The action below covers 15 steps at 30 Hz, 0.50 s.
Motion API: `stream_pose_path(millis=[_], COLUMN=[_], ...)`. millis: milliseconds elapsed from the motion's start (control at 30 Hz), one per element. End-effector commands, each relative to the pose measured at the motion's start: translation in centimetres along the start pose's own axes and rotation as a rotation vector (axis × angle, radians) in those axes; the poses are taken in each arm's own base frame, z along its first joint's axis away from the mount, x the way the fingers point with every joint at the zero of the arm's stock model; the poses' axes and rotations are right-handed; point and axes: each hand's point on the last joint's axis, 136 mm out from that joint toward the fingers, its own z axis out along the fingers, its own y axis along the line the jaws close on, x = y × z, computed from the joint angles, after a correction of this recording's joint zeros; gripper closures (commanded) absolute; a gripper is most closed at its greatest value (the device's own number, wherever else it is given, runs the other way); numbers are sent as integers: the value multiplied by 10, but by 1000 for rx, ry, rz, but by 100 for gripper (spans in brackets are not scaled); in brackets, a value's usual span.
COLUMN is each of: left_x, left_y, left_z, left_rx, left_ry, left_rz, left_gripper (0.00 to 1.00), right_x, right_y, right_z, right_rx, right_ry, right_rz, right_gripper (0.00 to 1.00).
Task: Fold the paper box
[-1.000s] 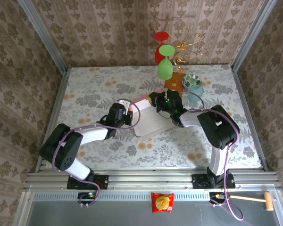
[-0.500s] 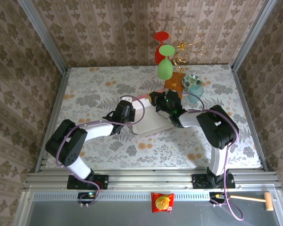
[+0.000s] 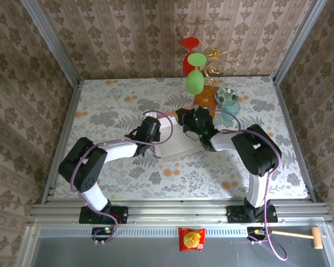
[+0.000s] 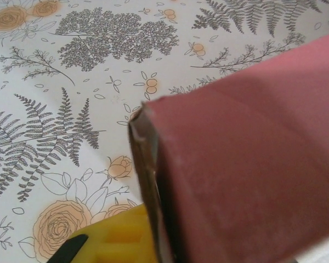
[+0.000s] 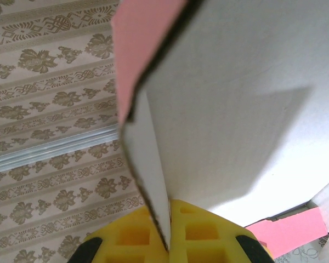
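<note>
The paper box (image 3: 177,146) lies half-formed at the table's middle, its pale inner face up. My left gripper (image 3: 153,129) is at its left wall. In the left wrist view the pink wall (image 4: 247,164) rises over the flowered cloth. Its dark cut edge presses against my one visible yellow pad (image 4: 118,244), and the other finger is hidden behind the wall. My right gripper (image 3: 192,122) is at the box's far right corner. In the right wrist view a whitish flap (image 5: 236,98) runs down between both yellow pads, with the right gripper (image 5: 170,233) shut on it.
Just behind the box lie a brown-orange booklet (image 3: 205,98), a patterned bowl (image 3: 227,95) and a teal cup (image 3: 231,109). A red glass (image 3: 190,55) and a green glass (image 3: 195,81) hang by a gold wire stand (image 3: 222,55). A snack bag (image 3: 191,239) and a wooden hammer (image 3: 301,236) rest on the near ledge.
My left gripper has slid a little farther away, against the box's left wall. The right gripper has stayed put.
</note>
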Motion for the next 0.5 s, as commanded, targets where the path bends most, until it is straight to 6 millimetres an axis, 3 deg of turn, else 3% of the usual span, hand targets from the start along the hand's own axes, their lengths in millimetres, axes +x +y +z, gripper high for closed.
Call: stream_pose_path(millis=[0, 100, 467], left_x=[-10, -9, 1], left_y=[4, 7, 27], left_z=[6, 7, 4], left_rx=[-20, -28, -164], left_ry=[-16, -14, 99], left_rz=[-30, -40, -63], left_gripper=[92, 100, 100], right_x=[28, 27, 24], right_y=[-31, -32, -30], right_z=[1, 1, 0], right_rx=[106, 111, 101], right_ry=[97, 96, 74], right_rz=[32, 34, 40], right_gripper=[100, 100, 100])
